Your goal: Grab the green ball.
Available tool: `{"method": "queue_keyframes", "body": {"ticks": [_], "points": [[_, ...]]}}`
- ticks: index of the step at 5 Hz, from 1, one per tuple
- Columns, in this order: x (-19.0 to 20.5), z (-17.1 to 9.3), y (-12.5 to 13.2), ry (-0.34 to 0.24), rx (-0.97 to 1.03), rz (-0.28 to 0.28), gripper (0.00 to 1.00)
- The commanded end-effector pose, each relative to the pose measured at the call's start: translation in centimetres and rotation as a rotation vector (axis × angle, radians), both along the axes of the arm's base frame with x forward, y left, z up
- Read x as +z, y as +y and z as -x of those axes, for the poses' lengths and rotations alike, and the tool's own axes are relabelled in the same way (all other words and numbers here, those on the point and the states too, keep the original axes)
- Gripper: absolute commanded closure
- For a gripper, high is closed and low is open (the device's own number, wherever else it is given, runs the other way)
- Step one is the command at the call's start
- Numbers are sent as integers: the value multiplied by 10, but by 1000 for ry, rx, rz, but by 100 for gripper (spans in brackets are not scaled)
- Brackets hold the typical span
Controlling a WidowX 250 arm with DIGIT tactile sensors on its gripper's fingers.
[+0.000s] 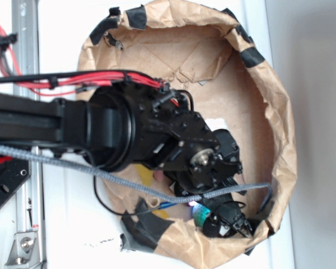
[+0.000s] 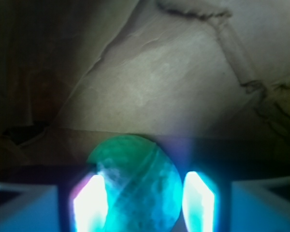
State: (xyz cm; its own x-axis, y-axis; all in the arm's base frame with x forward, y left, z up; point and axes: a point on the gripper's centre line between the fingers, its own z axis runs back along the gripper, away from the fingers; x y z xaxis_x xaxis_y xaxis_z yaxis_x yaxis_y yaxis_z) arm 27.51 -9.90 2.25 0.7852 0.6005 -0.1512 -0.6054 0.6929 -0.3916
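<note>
The green ball [image 2: 135,179] is mint green with a faint seam and fills the lower middle of the wrist view. My gripper [image 2: 144,205] has a brightly glowing finger [image 2: 91,205] over the ball's left side and another against its right edge. In the exterior view only a teal sliver of the ball [image 1: 200,213] shows under the wrist, low in the paper bowl. The gripper [image 1: 231,226] there is reaching down at the bowl's lower rim, its jaws mostly hidden by the arm.
The crumpled brown paper bowl [image 1: 280,112], patched with black tape [image 1: 139,17], surrounds the gripper; its wall rises close behind the ball [image 2: 174,87]. A grey braided cable [image 1: 129,182] crosses the arm and hangs over the bowl. A metal rail [image 1: 25,33] runs along the left.
</note>
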Motion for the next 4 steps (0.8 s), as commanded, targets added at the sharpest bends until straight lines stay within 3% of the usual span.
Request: {"method": "queue_keyframes", "body": {"ticks": [1, 2, 3, 4], "points": [[0, 21, -1, 10, -30, -22, 100], [10, 20, 7, -55, -76, -3, 100], [58, 10, 55, -284, -211, -207, 100], [113, 9, 98, -464, -299, -331, 100]]}}
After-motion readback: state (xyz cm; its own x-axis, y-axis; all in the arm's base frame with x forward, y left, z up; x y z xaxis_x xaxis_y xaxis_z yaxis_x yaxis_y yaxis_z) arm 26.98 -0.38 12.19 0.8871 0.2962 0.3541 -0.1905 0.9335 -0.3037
